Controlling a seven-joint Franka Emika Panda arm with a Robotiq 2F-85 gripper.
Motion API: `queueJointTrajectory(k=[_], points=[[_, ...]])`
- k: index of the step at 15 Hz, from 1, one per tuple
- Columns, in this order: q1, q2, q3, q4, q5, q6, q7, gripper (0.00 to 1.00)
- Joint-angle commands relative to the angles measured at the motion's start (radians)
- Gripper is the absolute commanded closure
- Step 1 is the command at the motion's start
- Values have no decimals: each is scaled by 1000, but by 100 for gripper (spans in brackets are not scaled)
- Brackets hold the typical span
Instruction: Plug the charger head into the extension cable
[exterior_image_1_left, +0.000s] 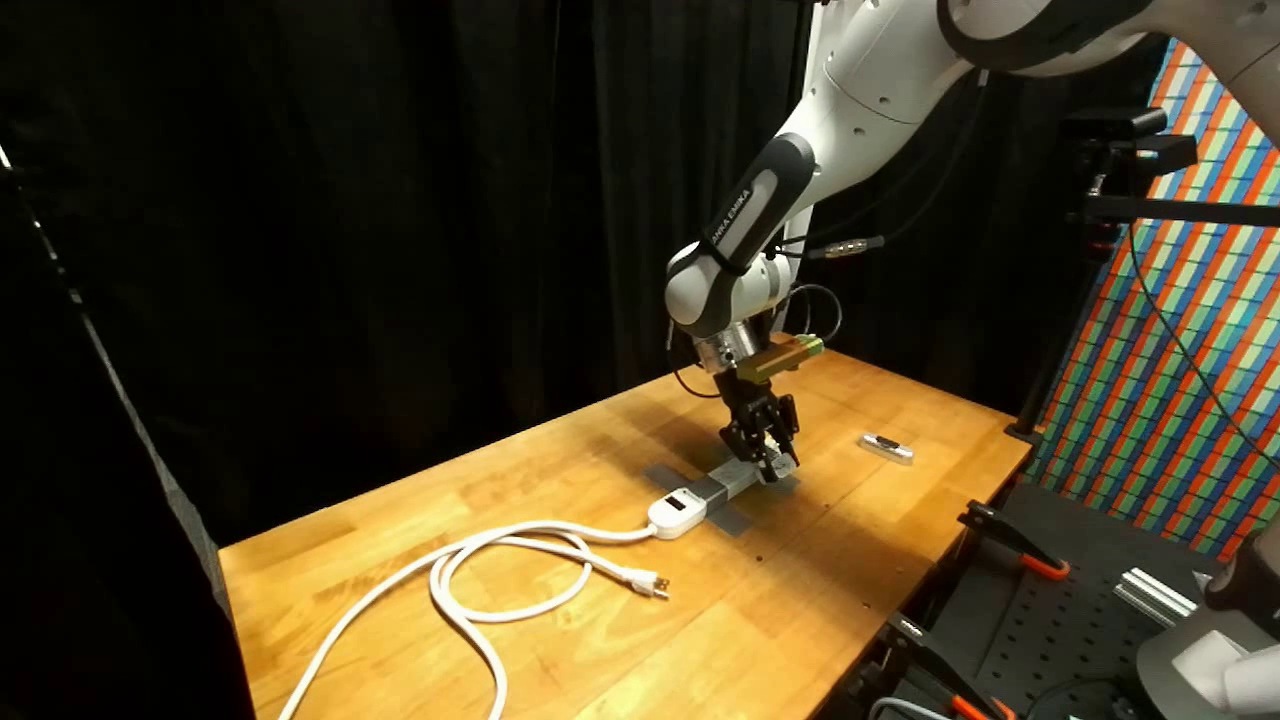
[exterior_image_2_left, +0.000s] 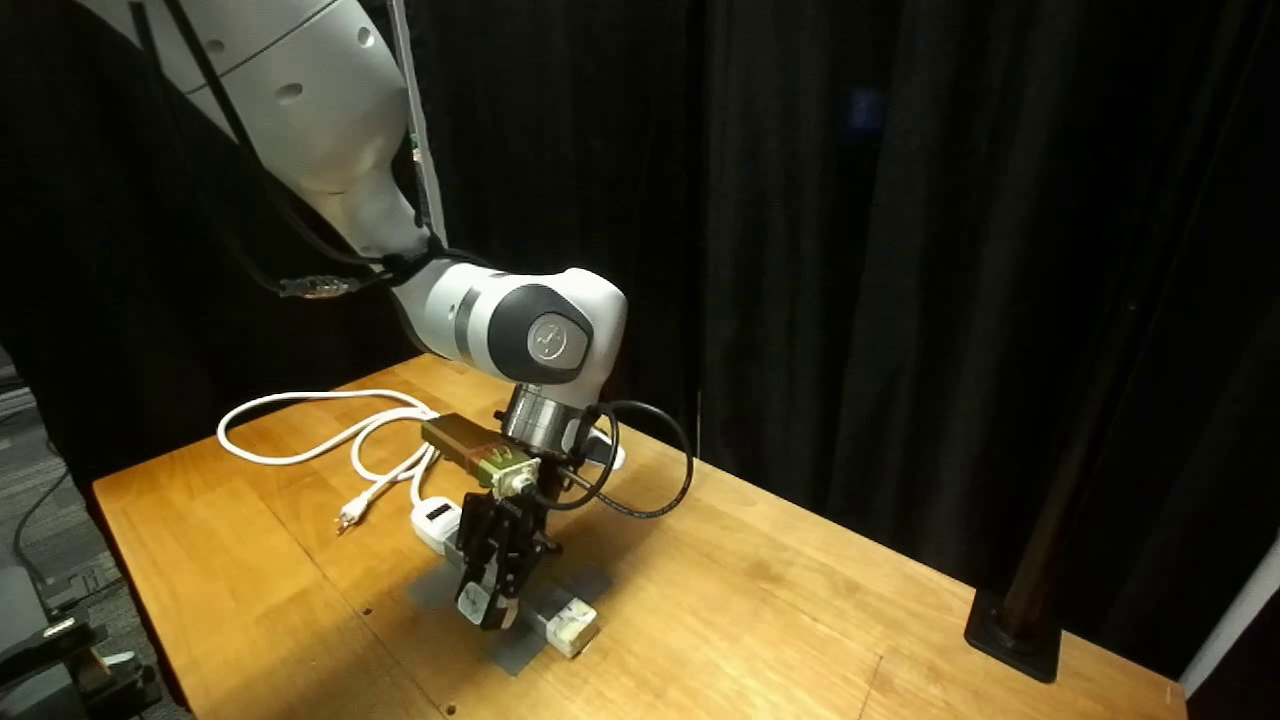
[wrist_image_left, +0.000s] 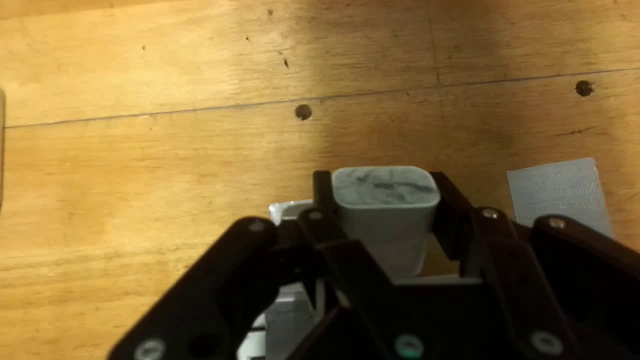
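In an exterior view, the extension cable (exterior_image_1_left: 678, 513) lies on the table (exterior_image_1_left: 600, 660) at centre, its cord (exterior_image_1_left: 470, 544) at lower left. In the wrist view, the charger head (wrist_image_left: 386, 222) sits near centre, within the gripper (wrist_image_left: 384, 194).

Warm light brightens the tabletop (exterior_image_1_left: 720, 590) in both exterior views, while the curtains (exterior_image_1_left: 350, 250) sink almost to black. In the wrist view, the tabletop glows yellow at left, soft shadows dim the upper right, and the gripper (wrist_image_left: 385, 200) is dark and blurred toward the bottom.
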Motion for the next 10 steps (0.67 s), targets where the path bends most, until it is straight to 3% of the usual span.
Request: queueJointTrajectory(k=[1,10], points=[[-18,-1,24,49,48,27,-32,77],[-9,-7,31,91,63,50,-37,77]])
